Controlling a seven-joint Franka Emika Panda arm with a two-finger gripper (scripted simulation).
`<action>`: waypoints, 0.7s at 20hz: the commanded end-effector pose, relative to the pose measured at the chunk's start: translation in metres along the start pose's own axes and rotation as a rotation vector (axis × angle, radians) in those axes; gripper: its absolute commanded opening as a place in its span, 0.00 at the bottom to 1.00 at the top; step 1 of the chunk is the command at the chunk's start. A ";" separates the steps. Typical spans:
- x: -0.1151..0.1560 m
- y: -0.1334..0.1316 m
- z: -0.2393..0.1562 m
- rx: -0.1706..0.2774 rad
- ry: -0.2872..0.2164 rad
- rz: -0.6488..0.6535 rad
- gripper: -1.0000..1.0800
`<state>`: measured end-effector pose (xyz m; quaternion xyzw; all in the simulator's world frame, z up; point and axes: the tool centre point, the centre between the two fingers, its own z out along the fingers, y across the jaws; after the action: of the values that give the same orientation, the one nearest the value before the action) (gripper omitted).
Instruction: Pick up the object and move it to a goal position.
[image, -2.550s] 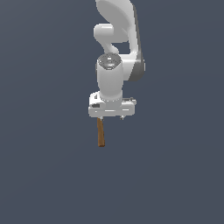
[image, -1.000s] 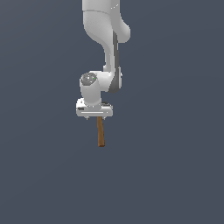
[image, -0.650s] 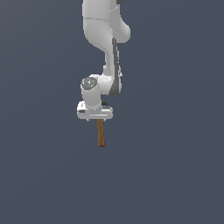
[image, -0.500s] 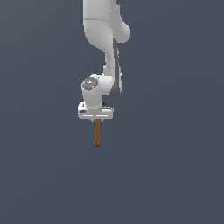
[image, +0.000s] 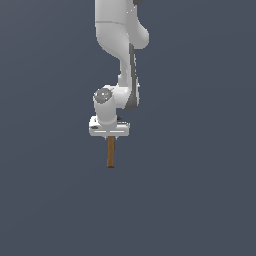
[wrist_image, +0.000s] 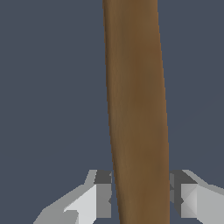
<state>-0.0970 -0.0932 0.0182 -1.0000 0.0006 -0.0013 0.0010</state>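
Hammer handle roughly level, gripper clamping handle between both fingers; carrying step underway; next: steadying transfer toward goal, unseen

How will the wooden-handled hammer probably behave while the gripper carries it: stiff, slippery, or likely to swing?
The hammer is probably stiff: its handle lies crosswise between the fingers. It may twist in the grasp, because the fingers pinch only a short part of the long handle. The smooth handle surface looks somewhat slippery, so it could slide. The head is hidden, so its weight cannot be judged.
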 end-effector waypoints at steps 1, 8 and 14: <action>0.000 0.002 -0.001 -0.001 0.000 0.002 0.00; 0.008 0.011 -0.020 -0.001 -0.001 0.003 0.00; 0.022 0.027 -0.052 -0.001 -0.002 0.006 0.00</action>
<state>-0.0795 -0.1166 0.0606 -1.0000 0.0034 0.0010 0.0006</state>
